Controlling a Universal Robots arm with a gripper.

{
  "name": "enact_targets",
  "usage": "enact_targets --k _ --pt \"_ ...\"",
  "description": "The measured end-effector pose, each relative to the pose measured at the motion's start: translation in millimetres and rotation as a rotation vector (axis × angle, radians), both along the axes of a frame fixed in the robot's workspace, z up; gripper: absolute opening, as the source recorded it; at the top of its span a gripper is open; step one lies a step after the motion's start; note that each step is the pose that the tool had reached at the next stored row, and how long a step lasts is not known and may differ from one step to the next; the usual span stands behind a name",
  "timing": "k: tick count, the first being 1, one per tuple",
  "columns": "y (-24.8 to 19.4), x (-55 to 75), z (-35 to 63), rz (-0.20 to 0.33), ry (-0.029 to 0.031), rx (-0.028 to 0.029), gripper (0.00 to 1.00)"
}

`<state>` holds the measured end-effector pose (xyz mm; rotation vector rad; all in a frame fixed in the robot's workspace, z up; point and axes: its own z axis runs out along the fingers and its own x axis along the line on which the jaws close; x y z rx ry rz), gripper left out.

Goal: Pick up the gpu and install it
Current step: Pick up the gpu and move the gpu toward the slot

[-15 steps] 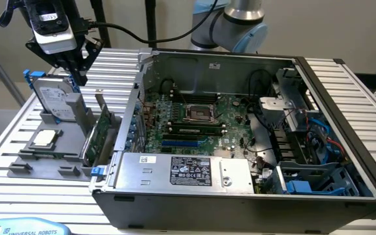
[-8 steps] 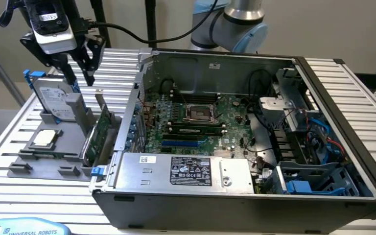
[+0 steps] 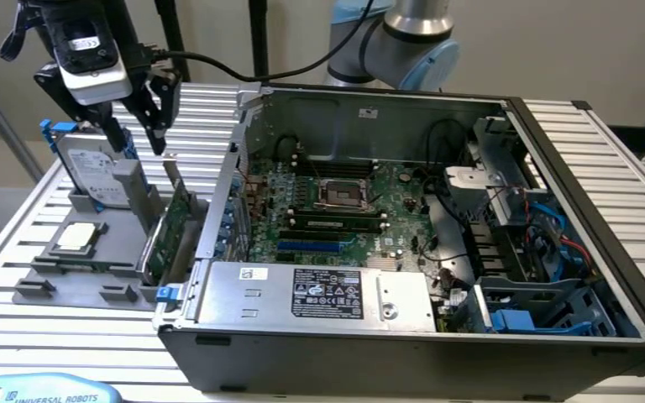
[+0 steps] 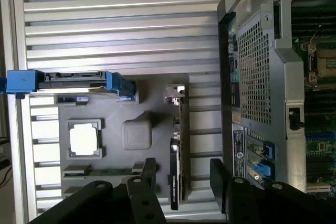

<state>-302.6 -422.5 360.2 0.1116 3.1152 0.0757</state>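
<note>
The gpu (image 3: 172, 228) stands on edge in a slot of the grey parts holder (image 3: 48, 277), just outside the open computer case (image 3: 591, 201) on the exterior view's left. It is a green card with a thin silver bracket rising at its far end. In the wrist view the gpu (image 4: 178, 145) appears edge-on, with its black cooler toward the fingers. My gripper (image 3: 134, 130) hangs open above the card's middle and is not touching it. In the wrist view the gripper (image 4: 182, 178) has one black finger on each side of the card's line.
A silver hard drive (image 3: 90, 172) with blue rails stands upright in the holder beside the gpu. A square processor chip (image 3: 78, 237) lies flat in the holder. Inside the case are the motherboard (image 3: 339, 210), a power supply (image 3: 322, 294) and cables. Everything rests on a slatted metal table (image 3: 65, 344).
</note>
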Motion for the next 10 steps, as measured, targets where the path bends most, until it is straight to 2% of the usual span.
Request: enact_targets --k 3,10 --pt "-4.4 -2.6 -5.6 -0.002 -0.0002 0.0001 0.54" --pt "-18.2 -5.2 -18.2 -0.009 -0.0006 0.0002 0.54"
